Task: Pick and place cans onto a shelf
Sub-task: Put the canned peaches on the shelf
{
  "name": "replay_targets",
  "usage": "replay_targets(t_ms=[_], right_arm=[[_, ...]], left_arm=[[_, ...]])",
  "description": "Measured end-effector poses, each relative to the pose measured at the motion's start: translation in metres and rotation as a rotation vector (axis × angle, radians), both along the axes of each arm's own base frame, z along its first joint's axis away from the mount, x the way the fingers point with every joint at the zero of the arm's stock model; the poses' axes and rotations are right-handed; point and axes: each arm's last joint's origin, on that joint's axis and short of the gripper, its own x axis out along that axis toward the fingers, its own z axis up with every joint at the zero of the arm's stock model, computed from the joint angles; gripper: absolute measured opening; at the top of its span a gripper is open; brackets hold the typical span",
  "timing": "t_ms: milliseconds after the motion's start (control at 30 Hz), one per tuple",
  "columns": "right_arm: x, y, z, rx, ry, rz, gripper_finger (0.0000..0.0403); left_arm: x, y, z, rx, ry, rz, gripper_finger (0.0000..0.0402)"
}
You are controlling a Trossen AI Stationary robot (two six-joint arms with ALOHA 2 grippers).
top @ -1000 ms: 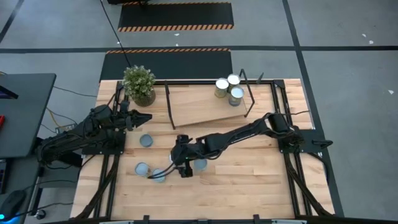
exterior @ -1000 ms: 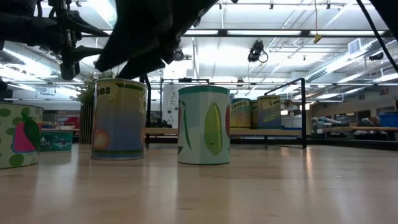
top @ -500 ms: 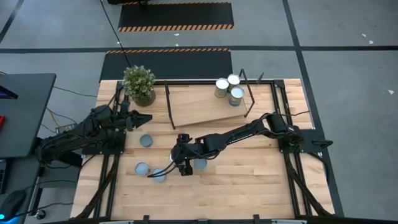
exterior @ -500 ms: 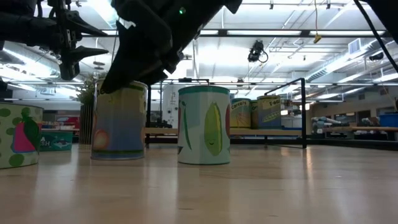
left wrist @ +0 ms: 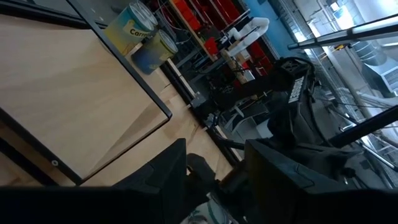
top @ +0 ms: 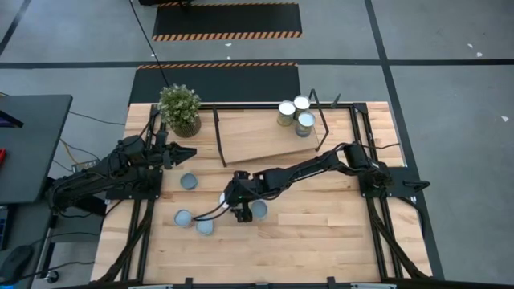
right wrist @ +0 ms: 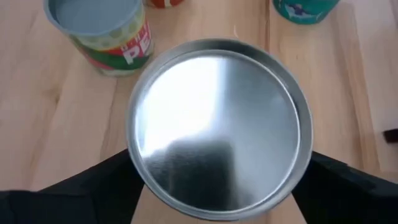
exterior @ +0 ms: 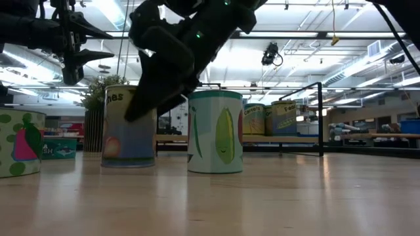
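Note:
My right gripper (top: 232, 202) reaches down over a can with a bright silvery top (right wrist: 217, 124) that stands on its base on the table's middle (top: 226, 197), and is closing on it. Other cans stand on the table: two at the near left (top: 183, 217) (top: 206, 227), a third farther back (top: 189, 182) and a corn-labelled one (exterior: 215, 131) just right of the silvery-topped can. Three cans (top: 295, 114) stand on the tilted plywood shelf (top: 257, 132). My left gripper (top: 186, 152) waits open and level at the left. My right gripper has its two fingers (right wrist: 109, 186) at opposite sides of the can's upper wall (right wrist: 134, 165), just under the rim. It comes slanting down from the table's right. The can (exterior: 128, 131) stands upright with its base on the table.
A potted plant (top: 179, 108) stands at the far left, beside the shelf's black rod frame (top: 217, 136). The corn can stands close by the silvery-topped can on its right. Bare wood (top: 321, 233) lies at the near right.
My right gripper has come down and toward the far edge, settling around the can. The can has slid a little toward the table's right and turned slightly, still upright on the table.

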Motion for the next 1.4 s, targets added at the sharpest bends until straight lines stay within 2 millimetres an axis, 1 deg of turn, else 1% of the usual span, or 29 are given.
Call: replay_targets(t_ms=[200, 400, 467, 600, 800, 967, 1067, 1133, 1300, 1400], right_arm=[[0.007, 0.0, 0.007, -0.012, -0.1, 0.031, 0.0324], [0.008, -0.007, 0.009, -0.014, -0.103, 0.02, 0.0319], [0.005, -0.012, 0.016, -0.028, -0.097, 0.025, 0.0319], [-0.004, -0.026, 0.04, -0.067, -0.091, 0.037, 0.0319], [-0.024, -0.066, 0.076, -0.095, -0.057, 0.006, 0.0319], [-0.046, -0.104, 0.095, -0.122, 0.027, -0.037, 0.0319], [-0.061, -0.128, 0.107, -0.107, 0.066, -0.083, 0.0319], [-0.071, -0.145, 0.112, -0.094, 0.102, -0.119, 0.0319], [-0.093, -0.183, 0.116, -0.082, 0.182, -0.208, 0.0319], [-0.102, -0.203, 0.115, -0.06, 0.215, -0.239, 0.0319]], left_arm=[[0.0, 0.0, 0.0, 0.0, -0.001, 0.0, 0.0169], [0.0, 0.0, 0.0, -0.026, -0.007, 0.0, 0.0169], [0.0, 0.0, 0.0, -0.026, -0.007, -0.006, 0.0169], [0.0, 0.0, 0.0, -0.026, -0.007, -0.012, 0.0169], [0.0, 0.0, 0.0, -0.025, -0.007, -0.012, 0.0169], [0.0, 0.0, 0.0, -0.025, -0.007, -0.012, 0.0169], [0.0, 0.0, 0.0, -0.025, -0.007, -0.012, 0.0169], [0.0, 0.0, 0.0, -0.025, -0.007, -0.012, 0.0169], [0.0, 0.0, 0.0, -0.017, -0.005, -0.013, 0.0169], [0.0, 0.0, 0.0, -0.015, -0.005, -0.013, 0.0169]])
